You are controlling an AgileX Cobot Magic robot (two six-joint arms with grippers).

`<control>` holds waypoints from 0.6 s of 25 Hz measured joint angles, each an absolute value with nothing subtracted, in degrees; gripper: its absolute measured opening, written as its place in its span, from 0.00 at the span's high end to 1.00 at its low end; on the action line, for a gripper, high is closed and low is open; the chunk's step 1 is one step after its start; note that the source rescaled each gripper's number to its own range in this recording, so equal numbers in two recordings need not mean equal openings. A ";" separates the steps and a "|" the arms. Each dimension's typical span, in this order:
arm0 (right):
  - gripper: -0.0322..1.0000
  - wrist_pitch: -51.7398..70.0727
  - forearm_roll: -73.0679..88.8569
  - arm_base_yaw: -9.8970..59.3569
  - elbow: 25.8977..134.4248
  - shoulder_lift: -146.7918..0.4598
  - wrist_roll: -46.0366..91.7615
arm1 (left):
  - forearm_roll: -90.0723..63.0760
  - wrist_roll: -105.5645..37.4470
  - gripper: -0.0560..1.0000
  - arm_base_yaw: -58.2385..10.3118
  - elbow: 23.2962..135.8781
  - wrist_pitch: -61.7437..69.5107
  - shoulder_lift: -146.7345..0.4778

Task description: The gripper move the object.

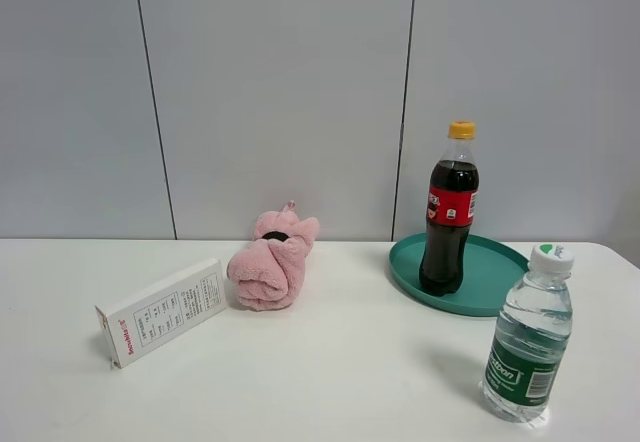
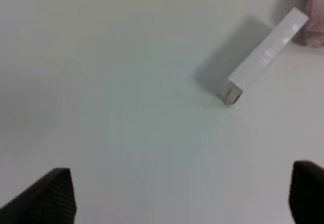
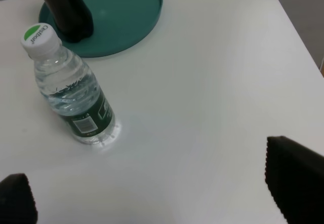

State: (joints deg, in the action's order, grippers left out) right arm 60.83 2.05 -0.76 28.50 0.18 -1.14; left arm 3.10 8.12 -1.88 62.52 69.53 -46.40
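The tall cola bottle (image 1: 449,210), with dark liquid, red label and yellow cap, stands upright on the teal plate (image 1: 500,282) at the back right. Its base also shows in the right wrist view (image 3: 68,13). Neither gripper shows in the exterior view. My left gripper (image 2: 182,196) is open and empty over bare table, its black fingertips (image 2: 50,196) wide apart. My right gripper (image 3: 152,198) is open and empty, its fingertips (image 3: 293,181) wide apart, a short way from the water bottle and well away from the cola bottle.
A clear water bottle with green label (image 1: 528,337) (image 3: 68,84) stands in front of the plate (image 3: 136,16). A white box (image 1: 162,310) (image 2: 266,57) lies at the left. A pink rolled towel (image 1: 273,260) (image 2: 315,16) lies mid-table. The table's right edge (image 3: 298,26) is close.
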 joint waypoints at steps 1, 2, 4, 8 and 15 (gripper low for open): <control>0.00 60.83 2.05 -0.76 28.50 0.18 -1.14 | 2.86 8.95 0.33 -1.73 59.74 69.53 -42.55; 0.00 60.83 2.05 -0.76 28.50 0.18 -1.14 | 2.46 9.52 0.33 -1.60 56.56 69.60 -38.61; 0.00 60.83 2.05 -0.76 28.50 0.18 -1.14 | 1.58 9.93 0.33 -1.60 51.21 69.64 -31.40; 0.00 60.83 2.05 -0.76 28.50 0.18 -1.14 | 1.42 9.53 0.33 -1.60 42.46 69.69 -17.99; 0.00 60.83 2.05 -0.76 28.50 0.18 -1.14 | 1.66 9.03 0.33 -1.60 31.87 67.07 -0.51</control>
State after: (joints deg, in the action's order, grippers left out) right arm 60.83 2.05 -0.76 28.50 0.18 -1.14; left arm 1.66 9.03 -1.60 31.87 67.07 -0.51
